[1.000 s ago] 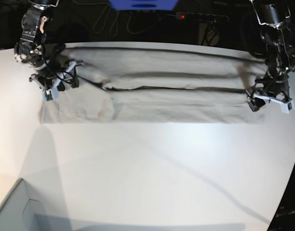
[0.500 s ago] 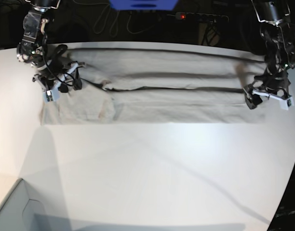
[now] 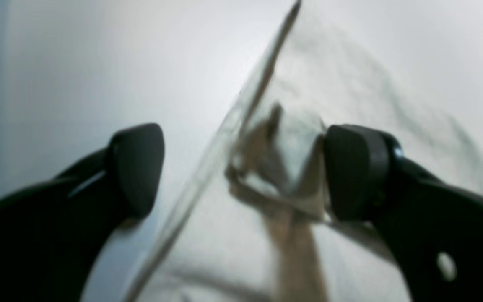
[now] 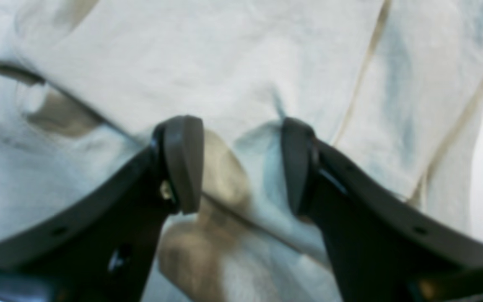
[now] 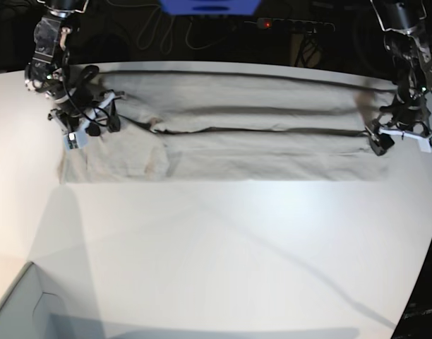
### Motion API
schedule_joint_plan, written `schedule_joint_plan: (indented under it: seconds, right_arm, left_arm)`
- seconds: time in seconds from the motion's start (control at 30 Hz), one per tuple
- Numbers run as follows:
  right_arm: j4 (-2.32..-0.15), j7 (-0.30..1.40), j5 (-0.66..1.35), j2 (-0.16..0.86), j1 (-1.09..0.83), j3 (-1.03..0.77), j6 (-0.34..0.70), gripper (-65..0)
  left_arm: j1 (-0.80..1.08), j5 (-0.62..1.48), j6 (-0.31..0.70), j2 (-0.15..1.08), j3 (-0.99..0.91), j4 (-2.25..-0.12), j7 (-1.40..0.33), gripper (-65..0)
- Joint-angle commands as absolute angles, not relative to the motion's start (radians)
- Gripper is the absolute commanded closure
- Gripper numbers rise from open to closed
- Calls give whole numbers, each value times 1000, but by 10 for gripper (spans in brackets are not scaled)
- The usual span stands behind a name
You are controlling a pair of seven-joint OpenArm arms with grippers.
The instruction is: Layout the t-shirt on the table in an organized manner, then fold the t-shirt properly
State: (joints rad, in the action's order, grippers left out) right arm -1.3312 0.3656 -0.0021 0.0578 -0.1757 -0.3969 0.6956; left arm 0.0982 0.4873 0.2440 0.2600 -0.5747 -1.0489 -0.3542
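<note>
Our left gripper [image 3: 241,172] gapes wide at the shirt [image 5: 223,127] edge; the right gripper [image 4: 241,163] straddles cloth, jaws apart. Lifting could snag and undo our folds.

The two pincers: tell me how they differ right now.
The left pincer stands wide open at the t-shirt's end, straddling its edge, one pad over bare table. The right pincer stands narrower, with a fold of cloth bunched between its pads and cloth all around. Both are black and sit low at the shirt.
</note>
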Motion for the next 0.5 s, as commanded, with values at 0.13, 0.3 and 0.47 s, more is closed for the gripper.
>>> schedule_joint_plan:
  seconds: [0.13,0.3,0.47]
  right_arm:
    - [-1336,397,-19,62,-177,-398,698,-303]
    - [-1336,398,-19,59,-177,-398,698,-303]
    - [-1336,398,-19,59,-177,-397,698,-303]
  left_arm:
    - [101,483,409,265,-575,-995,-409,-380]
    - [101,476,447,265,-575,-993,-409,-209]
    - [101,481,455,268,-579,-1006,-409,-70]
